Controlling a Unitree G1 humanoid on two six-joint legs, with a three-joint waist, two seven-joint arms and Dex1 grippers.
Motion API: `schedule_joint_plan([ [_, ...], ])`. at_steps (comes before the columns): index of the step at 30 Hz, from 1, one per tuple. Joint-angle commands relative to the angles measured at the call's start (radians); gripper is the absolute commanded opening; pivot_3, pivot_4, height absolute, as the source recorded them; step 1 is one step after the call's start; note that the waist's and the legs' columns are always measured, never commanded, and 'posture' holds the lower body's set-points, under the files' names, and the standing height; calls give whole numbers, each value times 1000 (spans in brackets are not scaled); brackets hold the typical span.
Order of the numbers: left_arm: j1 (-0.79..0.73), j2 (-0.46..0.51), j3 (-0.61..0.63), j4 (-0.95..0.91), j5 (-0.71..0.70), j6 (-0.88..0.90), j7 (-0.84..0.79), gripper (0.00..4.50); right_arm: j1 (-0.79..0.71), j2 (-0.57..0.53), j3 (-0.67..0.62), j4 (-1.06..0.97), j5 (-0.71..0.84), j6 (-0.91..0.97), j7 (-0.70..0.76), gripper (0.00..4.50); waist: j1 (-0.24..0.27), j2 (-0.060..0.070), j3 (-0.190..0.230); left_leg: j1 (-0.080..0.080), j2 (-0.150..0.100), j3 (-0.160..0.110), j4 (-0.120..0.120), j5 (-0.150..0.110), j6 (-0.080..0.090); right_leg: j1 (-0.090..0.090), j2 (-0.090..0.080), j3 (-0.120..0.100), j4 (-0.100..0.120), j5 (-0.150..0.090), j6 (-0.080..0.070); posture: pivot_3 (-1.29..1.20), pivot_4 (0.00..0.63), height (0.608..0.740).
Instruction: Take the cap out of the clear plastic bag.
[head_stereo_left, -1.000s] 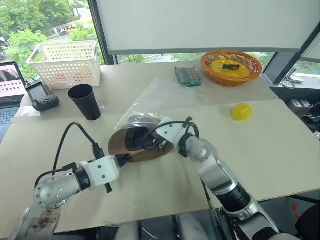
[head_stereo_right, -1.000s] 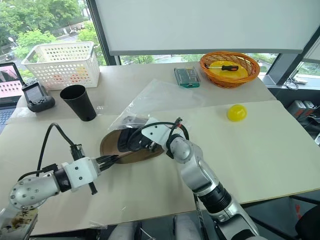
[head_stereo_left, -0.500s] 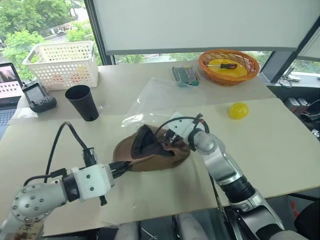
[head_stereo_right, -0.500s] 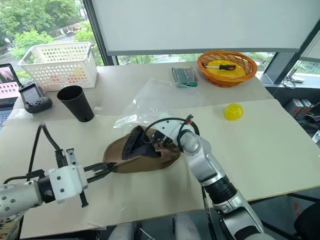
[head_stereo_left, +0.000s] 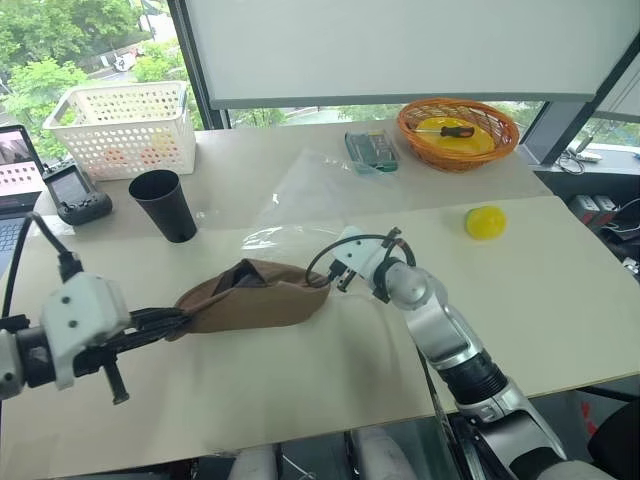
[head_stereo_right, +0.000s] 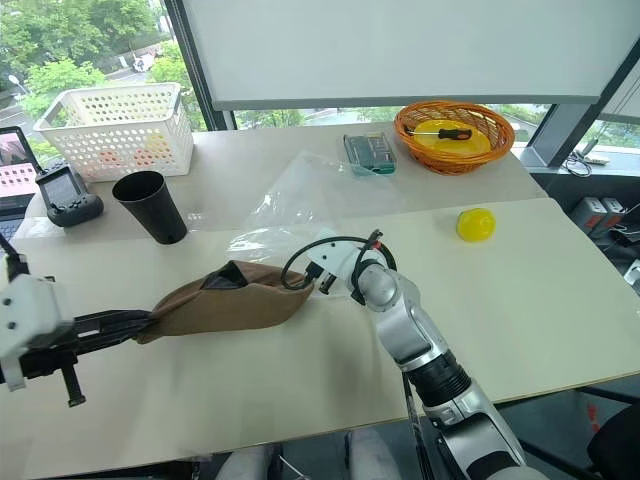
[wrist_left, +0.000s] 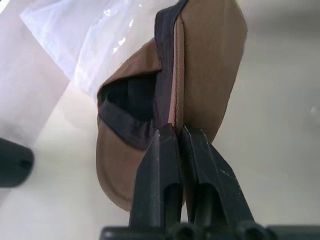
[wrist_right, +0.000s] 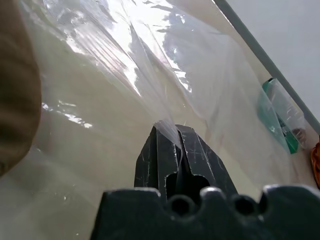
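The brown cap (head_stereo_left: 250, 297) stretches out over the table, its dark lining showing at the top. My left gripper (head_stereo_left: 176, 322) is shut on its left edge, and the left wrist view shows both fingers (wrist_left: 165, 150) clamped on the cap (wrist_left: 205, 65) rim. The clear plastic bag (head_stereo_left: 310, 195) lies flat behind and to the right of the cap, which is outside the bag's mouth. My right gripper (head_stereo_left: 330, 274) is shut on the bag's near edge, just beside the cap's right end. In the right wrist view the film (wrist_right: 150, 60) runs out from between the shut fingers (wrist_right: 155, 150).
A black cup (head_stereo_left: 168, 205) stands left of the bag. A white basket (head_stereo_left: 125, 125), a handheld controller (head_stereo_left: 75, 192) and a laptop (head_stereo_left: 12, 170) sit at the back left. A green box (head_stereo_left: 368, 150), an orange basket (head_stereo_left: 455, 130) and a yellow ball (head_stereo_left: 484, 221) are on the right.
My left gripper has drawn the cap to the left and upward, out of the bag's mouth. The right gripper has stayed nearly still, pinching the bag.
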Motion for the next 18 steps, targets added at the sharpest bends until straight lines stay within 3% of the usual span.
schedule_joint_plan([
  [1, -51, 51, 117, 16, -208, 167, 18, 29, -32, 8, -17, -10, 2, -32, -2, 0, 0, 0, 0, 0, 0, 0, 0, 0, 0, 0, 0, 0, 0, 0, 0, 0, 150, 736],
  [8, -208, 183, 247, 165, -536, 404, 89, 29, -36, 12, -16, 6, 1, -46, 0, 0, 0, 0, 0, 0, 0, -1, 0, 0, 0, 0, 0, 0, 0, 0, 0, 0, 150, 736],
  [11, -225, 204, 280, 191, -629, 462, 103, 29, -38, 14, -17, 11, 1, -50, 1, 0, -3, 0, 0, 0, 0, 0, -1, 0, 0, 0, 0, 0, 0, 0, 0, 0, 150, 736],
  [18, -352, 217, 278, 343, -871, 481, 303, 29, -41, 18, -16, 25, -1, -64, -2, 0, 0, -1, 0, 0, 0, -1, -1, 0, 0, -1, 0, 0, 1, 0, -1, 0, 150, 736],
])
